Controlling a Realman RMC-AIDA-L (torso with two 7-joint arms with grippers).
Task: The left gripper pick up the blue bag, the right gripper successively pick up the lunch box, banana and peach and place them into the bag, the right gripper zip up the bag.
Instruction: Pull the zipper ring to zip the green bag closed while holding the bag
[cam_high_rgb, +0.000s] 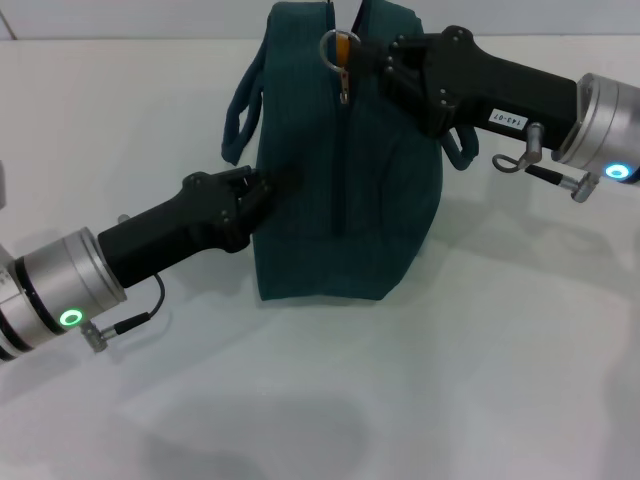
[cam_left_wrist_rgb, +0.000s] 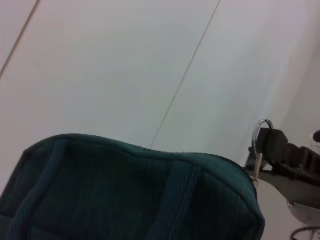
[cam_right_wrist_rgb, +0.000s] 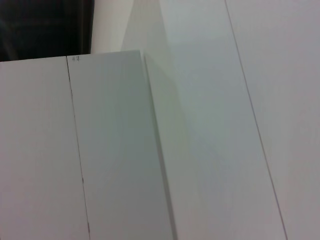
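Right gripper (cam_high_rgb: 385, 62) jaws are clenched on the zip ring (cam_high_rgb: 335, 45) at the blue bag (cam_high_rgb: 345, 190)'s far top; left gripper (cam_high_rgb: 262, 190) pinches its left side. A hard tug could topple the standing bag or slip the ring.

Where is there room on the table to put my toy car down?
The white table is bare in front of the blue bag, and also behind the right gripper. It is crowded by the bag's left side, where the left gripper presses against it.
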